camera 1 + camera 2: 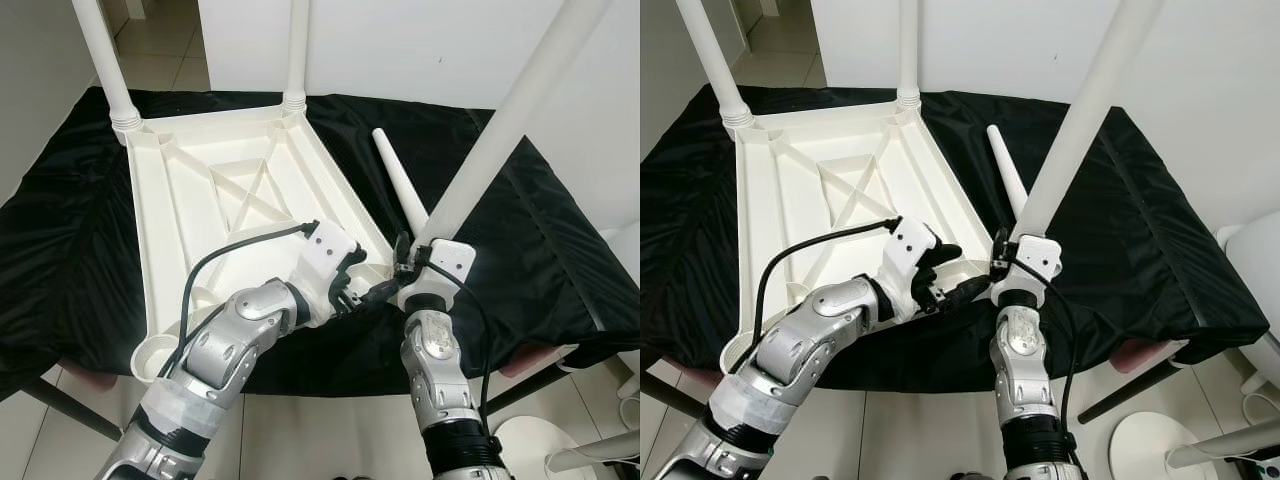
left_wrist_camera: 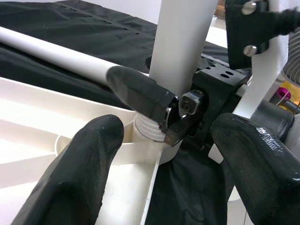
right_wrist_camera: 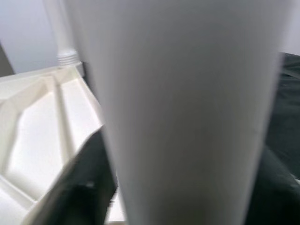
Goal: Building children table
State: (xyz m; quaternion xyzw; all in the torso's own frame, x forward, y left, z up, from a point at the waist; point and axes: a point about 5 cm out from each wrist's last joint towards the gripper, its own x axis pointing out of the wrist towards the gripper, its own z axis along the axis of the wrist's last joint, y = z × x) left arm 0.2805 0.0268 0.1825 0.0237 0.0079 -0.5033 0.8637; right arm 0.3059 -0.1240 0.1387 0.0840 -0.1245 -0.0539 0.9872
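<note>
A white plastic table top (image 1: 200, 200) lies upside down on a black cloth (image 1: 540, 230). Two white legs (image 1: 108, 70) (image 1: 297, 50) stand in its far corners. My right gripper (image 1: 408, 258) is shut on a third leg (image 1: 500, 130), which leans to the right with its threaded end (image 2: 147, 129) at the near right corner socket. My left gripper (image 1: 365, 290) is open just beside that corner, its fingers (image 2: 70, 173) spread on either side of the socket. A fourth leg (image 1: 400, 185) lies loose on the cloth next to the table top.
The near left corner socket (image 1: 155, 355) holds no leg. A white wall rises behind the cloth. A round white object (image 1: 530, 440) sits on the tiled floor at lower right, and dark support legs (image 1: 60, 405) jut out under the cloth.
</note>
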